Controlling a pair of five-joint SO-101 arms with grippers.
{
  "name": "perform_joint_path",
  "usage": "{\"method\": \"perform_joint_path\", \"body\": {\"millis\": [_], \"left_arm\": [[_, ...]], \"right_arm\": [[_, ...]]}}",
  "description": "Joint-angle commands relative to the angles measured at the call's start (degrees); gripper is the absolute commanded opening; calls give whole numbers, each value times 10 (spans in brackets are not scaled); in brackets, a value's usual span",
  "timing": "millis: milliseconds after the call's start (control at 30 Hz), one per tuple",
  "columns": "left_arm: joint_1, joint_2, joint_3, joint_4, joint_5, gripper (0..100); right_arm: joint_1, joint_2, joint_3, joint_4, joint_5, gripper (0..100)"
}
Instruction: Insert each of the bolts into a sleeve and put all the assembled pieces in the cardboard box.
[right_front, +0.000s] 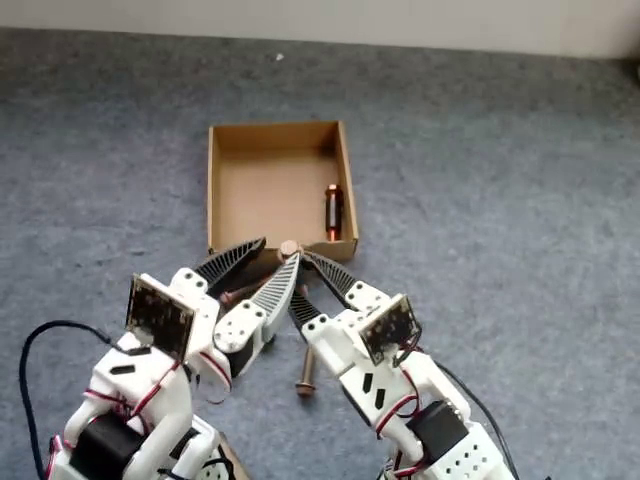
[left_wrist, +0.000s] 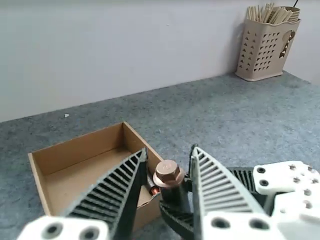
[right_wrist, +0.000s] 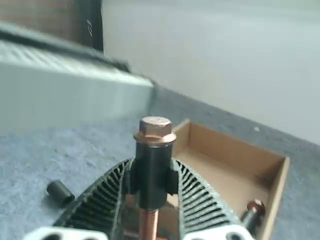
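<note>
- Step in hand, by judgement: finishing off a second assembly. Long copper-coloured hex-head bolt (right_wrist: 155, 129) already seated through a short black cylindrical sleeve (right_wrist: 151, 155), head on top, threaded shank poking out below.
- Clamped shut on that black sleeve: the right gripper (right_wrist: 151, 172), holding the pair upright just outside the near wall of the shallow brown cardboard box (right_front: 270, 190).
- Spread open around the bolt head: the left gripper (left_wrist: 168, 151), one ribbed finger on either side, touching neither head nor sleeve as far as can be told.
- Next move, probably: back the left gripper clear first, then lift the held piece over the near wall and release it low inside the box. Little room between the two sets of fingers, so some risk of a knock that tilts the bolt or pulls it back out of the sleeve.
- Inside the box: one finished bolt-and-sleeve piece (right_front: 333, 212), lying along the right-hand wall close to the near corner.
- Still to be paired, judging from the floor: a loose copper bolt (right_front: 305, 372) lying between the two arms, and a loose black sleeve (right_wrist: 60, 191) on its side on the grey carpet (right_front: 500, 200).
- Far off against the wall: a beige perforated plastic basket (left_wrist: 262, 55) packed with upright wooden sticks (left_wrist: 267, 12), no part of the task.
</note>
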Motion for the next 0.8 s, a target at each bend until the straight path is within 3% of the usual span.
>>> {"method": "perform_joint_path", "body": {"millis": [0,100,233,333,433,767], "left_arm": [[-35,0,-27,9,-31,160],[-95,0,-5,7,-33,152],[-215,0,32,6,-40,43],[-310,0,75,7,-101,10],[-380,0,138,6,-110,7],[-406,0,276,5,-207,7]], "right_arm": [[30,-14,87,36,-6,4],[46,-14,87,76,-7,4],[70,-14,87,116,-8,4],[102,-14,87,130,-59,4],[132,-9,87,131,-91,4],[133,11,-60,196,-92,4]]}}
